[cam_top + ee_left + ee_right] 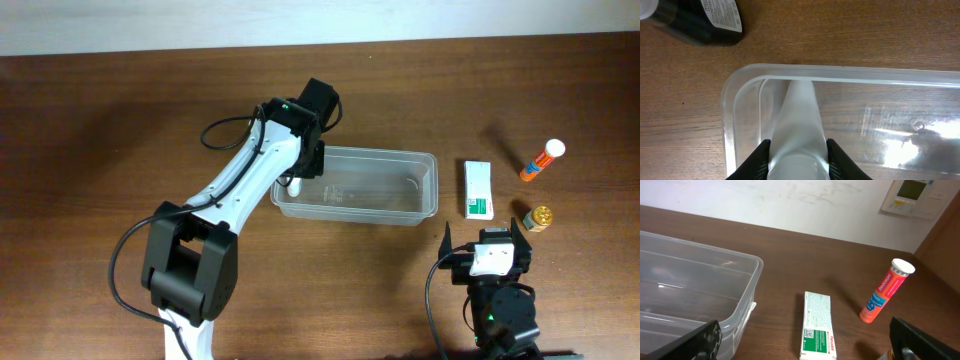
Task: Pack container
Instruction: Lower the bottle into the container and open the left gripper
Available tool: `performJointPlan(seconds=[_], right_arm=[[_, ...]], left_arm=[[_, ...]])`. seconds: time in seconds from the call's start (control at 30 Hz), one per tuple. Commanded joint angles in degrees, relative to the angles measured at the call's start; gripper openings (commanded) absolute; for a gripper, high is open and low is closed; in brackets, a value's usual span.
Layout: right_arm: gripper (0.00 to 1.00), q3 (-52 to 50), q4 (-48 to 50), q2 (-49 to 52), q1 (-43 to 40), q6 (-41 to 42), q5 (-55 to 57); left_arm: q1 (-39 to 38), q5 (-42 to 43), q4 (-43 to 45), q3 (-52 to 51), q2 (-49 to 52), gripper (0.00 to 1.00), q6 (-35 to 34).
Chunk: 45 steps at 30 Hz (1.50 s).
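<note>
The clear container [400, 153] lies at the table's middle. My left gripper [300, 170] hangs over its left end, shut on a white bottle [797, 135] whose tip points down inside the tub; the tip shows in the overhead view [295, 185]. The left wrist view shows the container's rounded corner and rim [840, 74]. My right gripper [487, 240] is held up near the front right, open and empty, its fingers [812, 345] apart on either side of the view. The container's right end [740, 260] is to its left.
A white-and-green box [478, 188] [817, 327] lies right of the container. An orange tube with a white cap [542, 160] [885, 292] and a small gold-lidded bottle [540, 218] stand further right. A dark bottle [695, 20] lies outside the container's left end.
</note>
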Motion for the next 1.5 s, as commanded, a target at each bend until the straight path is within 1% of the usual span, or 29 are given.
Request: performJointPlan(seconds=[0.0, 0.17, 0.3, 0.43, 0.67, 0.9, 0.93, 1.0, 1.33, 1.47], right_arm=[[0.98, 0.3, -0.1, -0.1, -0.2, -0.4, -0.1], [0.98, 0.3, -0.1, -0.1, -0.2, -0.4, -0.1], [0.98, 0.3, 0.0, -0.1, -0.2, -0.4, -0.1], [0.98, 0.3, 0.0, -0.1, -0.2, -0.4, -0.1], [0.98, 0.2, -0.1, -0.1, -0.2, -0.4, -0.1], [0.98, 0.3, 0.0, -0.1, -0.2, -0.4, -0.1], [0.98, 0.3, -0.1, -0.1, -0.2, -0.4, -0.1], [0.98, 0.3, 0.0, -0.1, -0.2, -0.4, -0.1], [0.98, 0.3, -0.1, -0.1, -0.2, -0.4, -0.1], [0.98, 0.3, -0.1, -0.1, -0.2, -0.4, -0.1]], left_arm=[[-0.3, 0.0, 0.4, -0.3, 0.1, 0.31, 0.0], [-0.3, 0.4, 0.4, -0.3, -0.1, 0.31, 0.1], [-0.3, 3.6, 1.2, -0.2, -0.2, 0.31, 1.7], [-0.3, 3.5, 1.9, -0.2, -0.2, 0.31, 1.9], [-0.3, 3.5, 2.5, -0.2, -0.2, 0.31, 4.2], [-0.3, 3.5, 2.3, -0.2, -0.2, 0.32, 4.2], [-0.3, 3.5, 2.3, -0.2, -0.2, 0.42, 4.2], [-0.3, 3.5, 2.2, -0.2, -0.2, 0.54, 4.2], [-0.2, 3.7, 2.2, 0.0, -0.2, 0.55, 4.2], [0.5, 3.6, -1.0, 3.8, -0.7, 0.55, 4.3]])
